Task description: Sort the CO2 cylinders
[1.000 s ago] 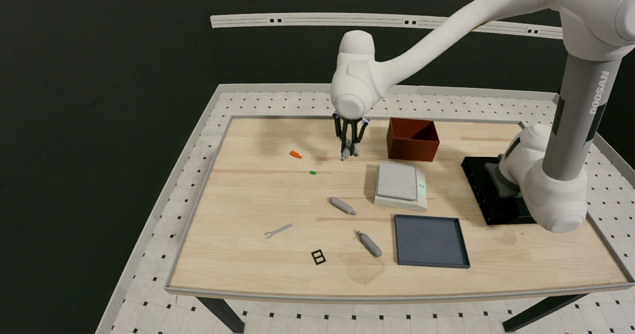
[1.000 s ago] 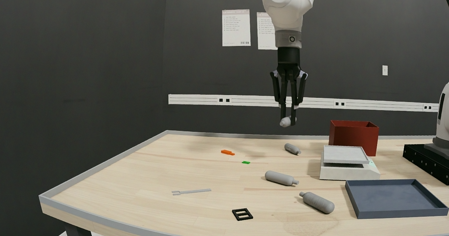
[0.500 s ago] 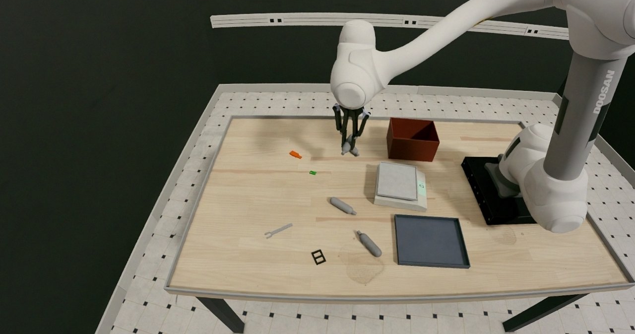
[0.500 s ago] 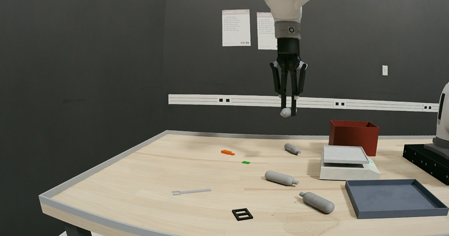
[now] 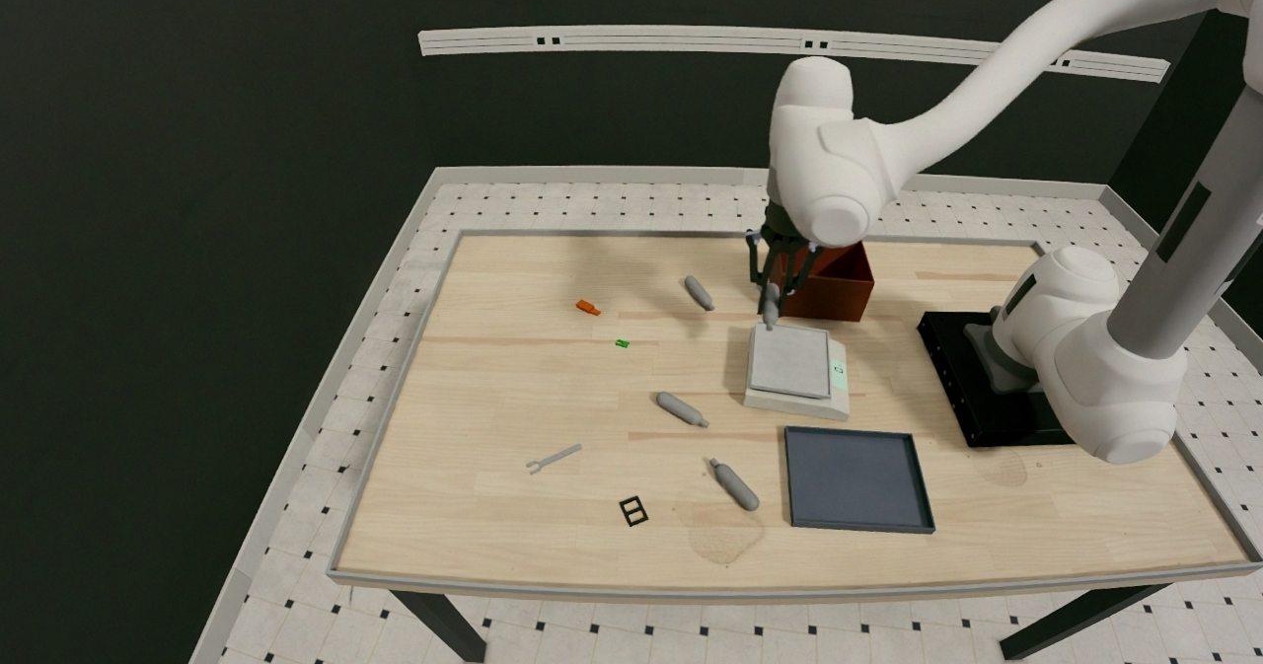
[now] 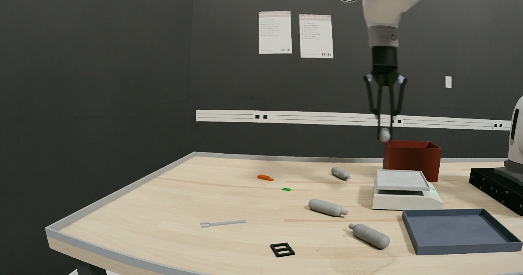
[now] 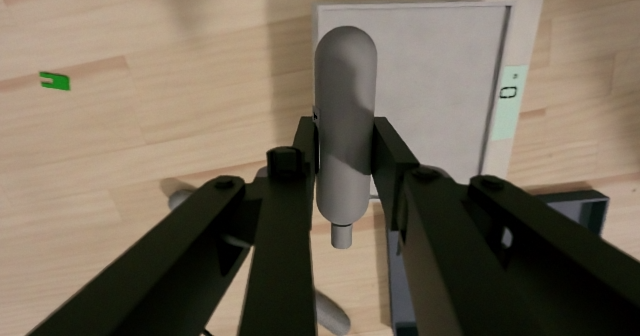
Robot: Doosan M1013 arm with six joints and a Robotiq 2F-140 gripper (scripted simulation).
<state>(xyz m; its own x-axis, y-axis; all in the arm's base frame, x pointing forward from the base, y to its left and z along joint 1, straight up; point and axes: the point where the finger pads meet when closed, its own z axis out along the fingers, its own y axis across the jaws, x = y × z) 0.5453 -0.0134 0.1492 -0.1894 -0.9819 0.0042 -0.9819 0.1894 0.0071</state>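
Observation:
My gripper (image 5: pixel 771 300) is shut on a grey CO2 cylinder (image 7: pixel 345 136) and holds it level, high above the table, over the left edge of the scale's grey platform (image 5: pixel 788 360). The held cylinder also shows in the exterior view (image 6: pixel 384 134). The scale (image 6: pixel 404 191) has a green display strip (image 7: pixel 507 103) showing one dark digit. Three more grey cylinders lie on the wood: one at the back (image 5: pixel 699 291), one in the middle (image 5: pixel 681 409), one near the front (image 5: pixel 735 484). The red scrap bin (image 5: pixel 830 283) stands behind the scale. The dark blue tray (image 5: pixel 854 479) is empty.
Small clutter lies on the left half: an orange piece (image 5: pixel 587 308), a green piece (image 5: pixel 623 342), a grey wrench (image 5: pixel 554 459), a black frame (image 5: pixel 632 511). The arm's black base (image 5: pixel 989 377) stands at the right. A raised rim runs round the table.

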